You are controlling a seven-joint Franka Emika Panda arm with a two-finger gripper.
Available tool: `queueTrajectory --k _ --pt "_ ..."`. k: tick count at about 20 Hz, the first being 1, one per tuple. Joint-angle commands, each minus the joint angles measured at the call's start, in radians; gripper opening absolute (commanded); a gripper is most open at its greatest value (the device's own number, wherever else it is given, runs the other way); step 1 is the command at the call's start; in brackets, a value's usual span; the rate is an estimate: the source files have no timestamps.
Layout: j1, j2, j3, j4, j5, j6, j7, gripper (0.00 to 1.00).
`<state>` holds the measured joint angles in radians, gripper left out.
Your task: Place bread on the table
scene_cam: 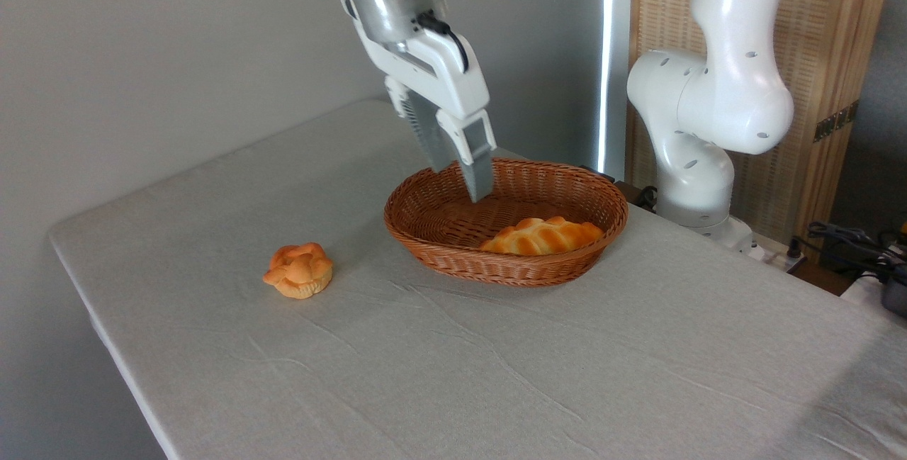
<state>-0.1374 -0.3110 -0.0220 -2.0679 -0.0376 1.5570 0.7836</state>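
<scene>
Two baked goods: the bread (542,235) and a small bun (299,271), both golden-orange, well apart from each other.
Bread: a long braided loaf that lay inside the basket (432,233), along its near wall toward the right end, its tapered tips resting on the wicker floor. Nothing touched it.
Basket: brown oval wicker, sat on the table (496,375) a little behind the middle, with its left half bare inside.
Bun: round, with a flower-like top, it stood alone on the cloth to the left of the basket, near the table's left edge.
Table: large, covered in a light grey cloth with faint wrinkles running across the front, its rounded corner showing at the left.
Claw (464,176): hung tilted over the back left part of the basket, its tips dipping just below the rim line as I saw it. The two grey fingers (482,176) stood wide apart and held nothing. It was left of the loaf and clear of it.
Arm: white, its base stood behind the table at the right, and the upper links reached across and came down from the top.
Backdrop: a plain grey wall at the left, a woven wooden screen at the right, and some dark cables at the far right edge.
</scene>
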Motion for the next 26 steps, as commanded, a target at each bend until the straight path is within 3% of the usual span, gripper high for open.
queueTrajectory --k 1,6,10,18,19,21,24,25,26 --pt "-0.054 -0.095 -0.010 -0.193 0.002 0.008 0.020 1.00" --pt "-0.088 -0.094 -0.018 -0.288 0.054 0.057 0.022 1.00" --pt "-0.090 -0.085 -0.016 -0.342 0.106 0.124 0.055 1.00" --pt "-0.100 -0.079 -0.016 -0.419 0.123 0.192 0.057 0.99" --pt "-0.103 -0.077 -0.018 -0.428 0.152 0.196 0.057 0.92" --pt "-0.117 -0.072 -0.018 -0.439 0.174 0.198 0.055 0.62" --pt "-0.119 -0.072 -0.018 -0.440 0.183 0.202 0.057 0.39" --pt "-0.119 -0.072 -0.016 -0.440 0.202 0.201 0.055 0.20" --pt "-0.119 -0.072 -0.018 -0.440 0.202 0.201 0.055 0.09"
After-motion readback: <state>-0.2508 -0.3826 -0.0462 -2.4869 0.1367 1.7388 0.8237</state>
